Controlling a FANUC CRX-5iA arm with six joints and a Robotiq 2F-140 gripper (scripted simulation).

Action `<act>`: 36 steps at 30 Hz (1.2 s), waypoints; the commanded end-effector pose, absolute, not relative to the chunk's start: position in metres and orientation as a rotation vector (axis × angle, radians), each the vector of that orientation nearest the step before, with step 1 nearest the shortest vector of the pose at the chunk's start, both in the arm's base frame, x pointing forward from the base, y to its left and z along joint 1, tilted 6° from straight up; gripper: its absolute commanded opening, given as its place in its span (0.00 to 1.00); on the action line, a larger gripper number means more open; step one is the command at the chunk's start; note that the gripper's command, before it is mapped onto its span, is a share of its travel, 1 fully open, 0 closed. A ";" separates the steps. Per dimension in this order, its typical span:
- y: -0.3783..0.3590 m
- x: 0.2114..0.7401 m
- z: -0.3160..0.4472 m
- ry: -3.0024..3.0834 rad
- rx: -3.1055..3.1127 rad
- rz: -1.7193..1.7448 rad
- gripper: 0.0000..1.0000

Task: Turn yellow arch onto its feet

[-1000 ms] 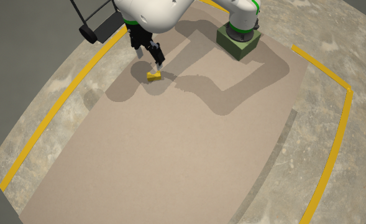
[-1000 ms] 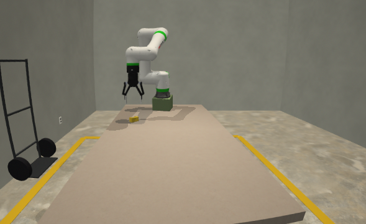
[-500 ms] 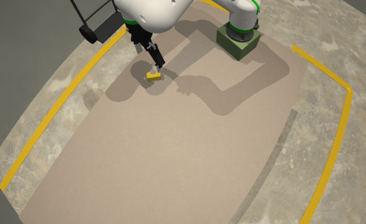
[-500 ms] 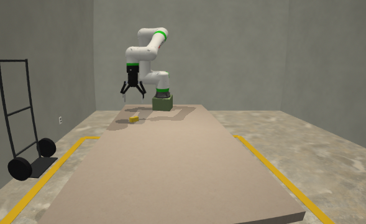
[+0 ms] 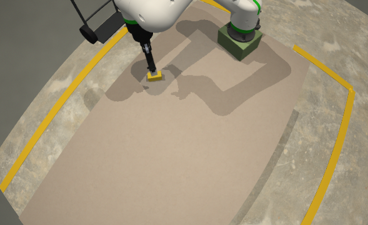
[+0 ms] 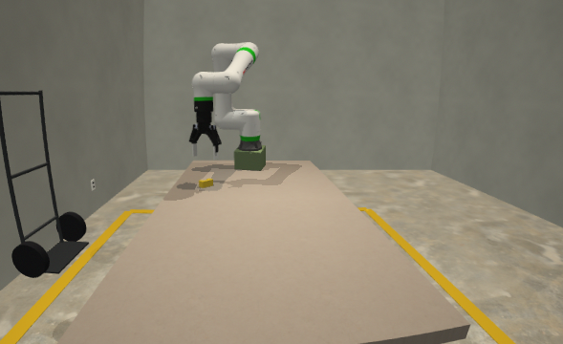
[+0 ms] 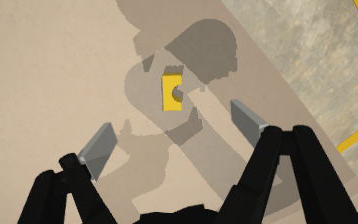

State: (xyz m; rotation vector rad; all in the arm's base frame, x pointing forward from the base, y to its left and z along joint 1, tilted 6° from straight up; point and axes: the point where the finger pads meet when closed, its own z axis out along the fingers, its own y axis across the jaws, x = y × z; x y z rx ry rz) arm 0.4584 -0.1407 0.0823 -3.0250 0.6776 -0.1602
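Observation:
The yellow arch [image 7: 171,92] lies flat on its side on the tan table top, its half-round cutout facing sideways. It also shows in the top view [image 5: 154,75] and, small, in the exterior view [image 6: 205,182]. My gripper [image 7: 172,121] is open and empty, fingers spread wide. It hangs well above the arch and apart from it, as the exterior view shows [image 6: 205,152]. In the top view one finger [image 5: 152,69] overlaps the arch in the picture.
The arm's green base block [image 5: 240,41] stands on the table's far end, right of the arch. A black hand truck [image 6: 32,191] stands on the floor to the left. Yellow floor lines [image 5: 59,106] run along both table sides.

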 end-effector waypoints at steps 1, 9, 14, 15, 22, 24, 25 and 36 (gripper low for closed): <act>-0.141 0.459 0.082 1.063 -2.917 -0.158 1.00; -0.141 0.459 0.081 1.527 -2.677 -0.144 1.00; -0.141 0.459 0.081 1.782 -2.507 -0.135 1.00; -0.141 0.459 0.081 1.826 -2.471 -0.133 1.00; -0.141 0.459 0.080 2.144 -2.177 -0.113 1.00; -0.141 0.459 0.080 2.229 -2.085 -0.107 1.00; -0.141 0.459 0.080 2.270 -2.038 -0.104 1.00; -0.141 0.459 0.079 2.651 -1.504 -0.084 1.00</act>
